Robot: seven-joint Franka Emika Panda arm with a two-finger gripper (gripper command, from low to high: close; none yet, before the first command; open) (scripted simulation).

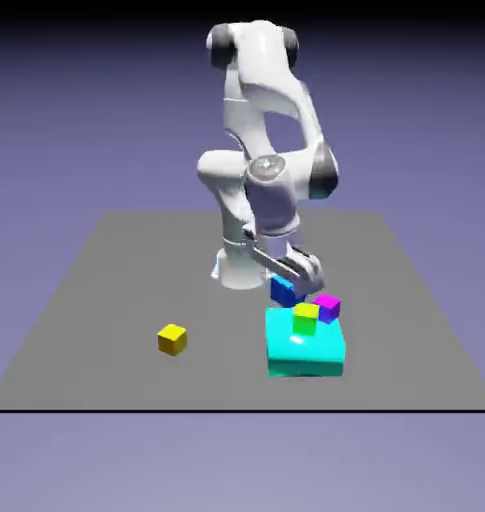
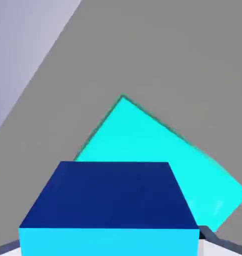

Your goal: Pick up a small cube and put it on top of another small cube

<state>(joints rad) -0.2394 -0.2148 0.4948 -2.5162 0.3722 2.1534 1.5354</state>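
arm: the white arm (image 1: 261,150) bends over from the back of the counter (image 1: 106,290), with its hand tipped down toward the front
gripper: the gripper (image 1: 291,285) is pinching the blue cube (image 1: 283,291) between its fingers
blue cube: held up off the counter, just above the back edge of the cyan block (image 1: 306,345); in the hand view the blue cube (image 2: 110,195) is big and fills the bottom
cyan block: a big flat block on the counter, right under the hand; in the hand view the cyan block (image 2: 157,155) shows past the cube, turned at a slant
green cube: a little green cube (image 1: 305,318) sits on top of the cyan block
purple cube: a purple cube (image 1: 328,306) sits just beside the green one, at the block's back corner
yellow cube: the yellow cube (image 1: 172,339) sits alone, well apart toward the exterior view's left
hard to see: the blue cube hides most of the fingers in the hand view; only a grey tip (image 2: 212,237) peeks out at the bottom
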